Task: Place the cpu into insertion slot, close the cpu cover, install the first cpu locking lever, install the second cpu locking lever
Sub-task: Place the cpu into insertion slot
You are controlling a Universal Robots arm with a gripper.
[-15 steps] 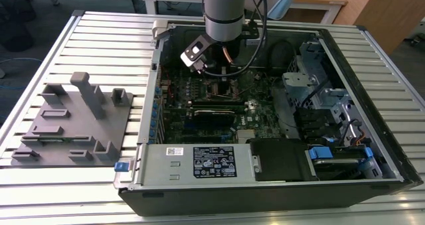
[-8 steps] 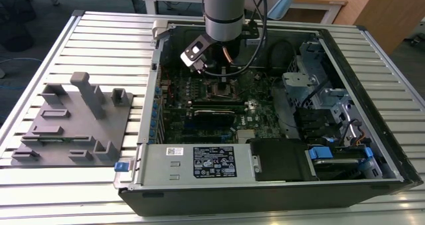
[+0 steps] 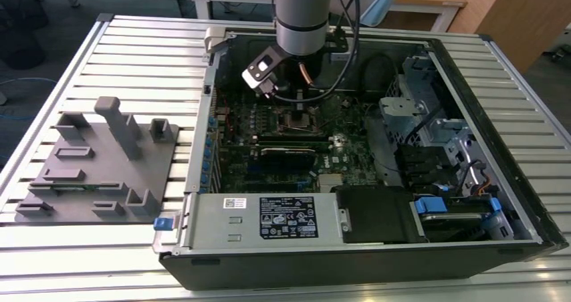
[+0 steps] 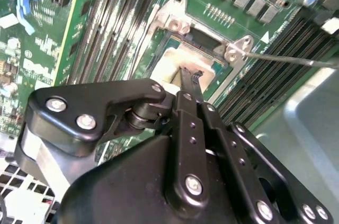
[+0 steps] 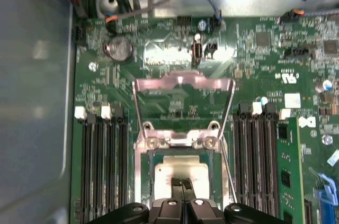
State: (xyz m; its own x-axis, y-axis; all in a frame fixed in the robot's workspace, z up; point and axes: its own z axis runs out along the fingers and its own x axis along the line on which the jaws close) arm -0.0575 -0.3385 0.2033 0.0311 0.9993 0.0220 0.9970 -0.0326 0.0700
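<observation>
The cpu, a pale silver square, lies flat inside the insertion slot, whose silver rim frames it. It also shows in the second wrist view as the cpu in the insertion slot. My gripper is shut, its black fingertips pressed together over the chip's top with nothing seen between them. The cpu cover stands raised on its hinge beyond the socket. A thin locking lever sticks up free beside the socket; the lever is a bare rod. In the exterior view my gripper hangs over the insertion slot.
Long black memory slots flank the socket on both sides. The open computer case walls in the board, with a drive cage and power supply close by. A grey fixture block sits on the table at the exterior view's left.
</observation>
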